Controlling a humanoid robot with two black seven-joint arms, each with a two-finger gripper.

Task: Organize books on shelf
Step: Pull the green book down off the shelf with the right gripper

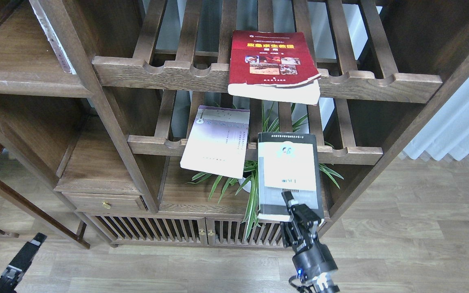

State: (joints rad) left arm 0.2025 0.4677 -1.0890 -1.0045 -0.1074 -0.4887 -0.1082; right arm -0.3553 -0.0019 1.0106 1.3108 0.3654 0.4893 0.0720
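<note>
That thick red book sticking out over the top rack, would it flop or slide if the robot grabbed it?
The red book looks thick, so probably heavy and fairly stiff. Its soft cover curls at the near right corner, so that edge may bend in a pinch. It overhangs the slatted rack, so a tug could perhaps tip it forward.

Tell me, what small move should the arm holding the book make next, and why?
Probably carry the green book leftward toward the solid plank shelf. The right gripper grips its near edge, and the book is almost off the slatted rack, only its far edge over the rail. The plank looks bare, while the red book and white book lie on the racks.
</note>
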